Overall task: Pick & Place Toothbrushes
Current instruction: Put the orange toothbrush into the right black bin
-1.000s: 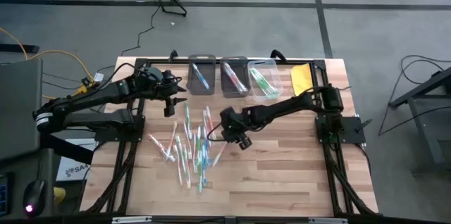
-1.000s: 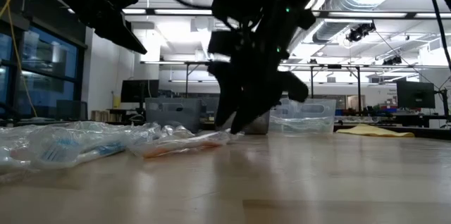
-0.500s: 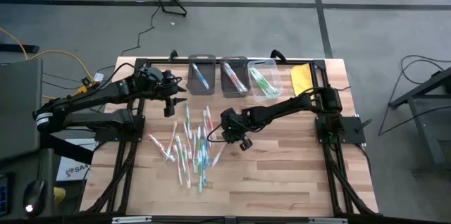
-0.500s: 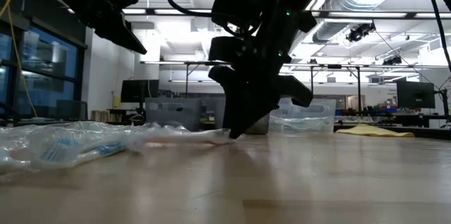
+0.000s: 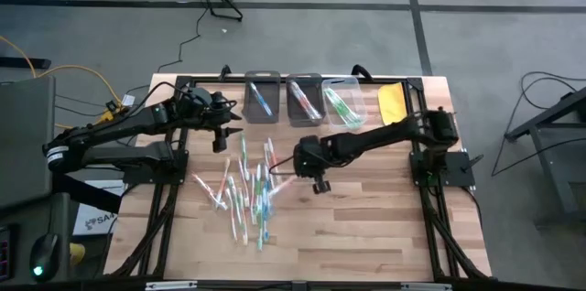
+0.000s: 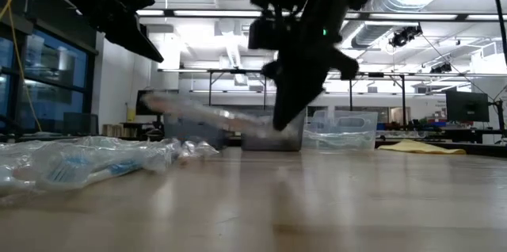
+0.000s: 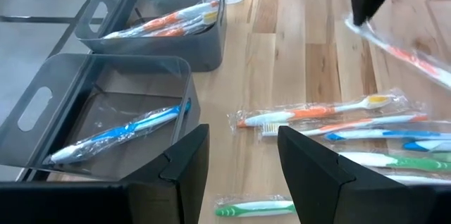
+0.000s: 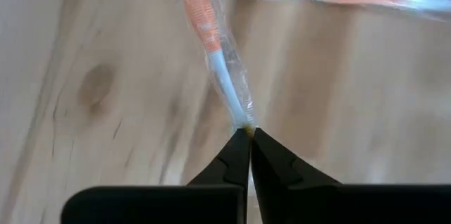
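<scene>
Several wrapped toothbrushes [image 5: 247, 190] lie loose on the wooden table between the arms. My right gripper [image 5: 295, 174] hovers at the pile's right edge, shut on one orange-and-white toothbrush [image 8: 204, 23] in a clear wrapper, which shows lifted in the low view [image 6: 198, 113]. My left gripper [image 5: 222, 140] waits open above the table's far left, near the bins, with nothing between its fingers [image 7: 310, 164]. My right gripper pinches the tip of the toothbrush's clear wrapper [image 8: 243, 120] between its two shut fingertips, at the bristled head end. The fingers come from above, slanting down. The toothbrush sticks out from the fingertips toward the table's left, tilted and lifted clear of the table [image 6: 238, 121].
Along the far edge stand two grey bins [image 5: 263, 99] [image 5: 304, 101] and a clear bin [image 5: 343, 105], each holding toothbrushes. A yellow flat object [image 5: 391, 101] lies to their right. The table's near and right parts show bare wood.
My right gripper has shut on the toothbrush's wrapper end, rolled its wrist and risen. The toothbrush, which lay on the table at the pile's right edge, has come up clear of the wood, its free end pointing left.
</scene>
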You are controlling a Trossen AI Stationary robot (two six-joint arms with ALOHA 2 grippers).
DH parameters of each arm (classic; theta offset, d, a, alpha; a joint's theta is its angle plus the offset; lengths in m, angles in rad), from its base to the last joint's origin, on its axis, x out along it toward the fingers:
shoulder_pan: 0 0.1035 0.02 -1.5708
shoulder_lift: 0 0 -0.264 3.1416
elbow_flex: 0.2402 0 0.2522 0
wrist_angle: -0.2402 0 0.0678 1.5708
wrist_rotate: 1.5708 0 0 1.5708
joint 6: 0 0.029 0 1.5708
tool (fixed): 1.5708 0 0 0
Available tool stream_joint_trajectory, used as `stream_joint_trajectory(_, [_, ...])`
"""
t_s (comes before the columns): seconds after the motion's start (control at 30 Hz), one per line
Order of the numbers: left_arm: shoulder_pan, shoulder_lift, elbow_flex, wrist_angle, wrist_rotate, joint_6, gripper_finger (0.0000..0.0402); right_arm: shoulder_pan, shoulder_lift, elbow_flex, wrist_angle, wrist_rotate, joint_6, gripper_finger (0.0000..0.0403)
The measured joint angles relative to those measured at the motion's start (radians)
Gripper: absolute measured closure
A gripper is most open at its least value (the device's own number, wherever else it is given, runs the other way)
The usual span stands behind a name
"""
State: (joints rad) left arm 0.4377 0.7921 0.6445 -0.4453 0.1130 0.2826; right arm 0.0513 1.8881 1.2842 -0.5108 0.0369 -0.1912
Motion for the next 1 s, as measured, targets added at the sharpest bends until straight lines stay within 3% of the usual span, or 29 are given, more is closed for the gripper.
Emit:
stream_joint_trajectory(0.17, [0.0, 0.0, 0.0, 0.001, -0.001, 0.0, 0.0238, -0.051, -0.081, 0.001, 0.01, 0.123, 0.209, 0.0399])
stream_joint_trajectory(0.37, [0.0, 0.0, 0.0, 0.001, 0.001, 0.0, 0.0238, -0.189, -0.11, 0.001, 0.056, 0.192, 0.422, 0.04])
stream_joint_trajectory(0.77, [0.0, 0.0, 0.0, 0.001, 0.003, 0.0, 0.0238, -0.473, -0.102, 0.002, 0.042, -0.02, 0.619, 0.04])
stream_joint_trajectory(1.0, [0.0, 0.0, 0.0, 0.002, 0.003, 0.0, 0.0238, -0.533, -0.099, 0.063, -0.068, -0.033, 0.631, 0.04])
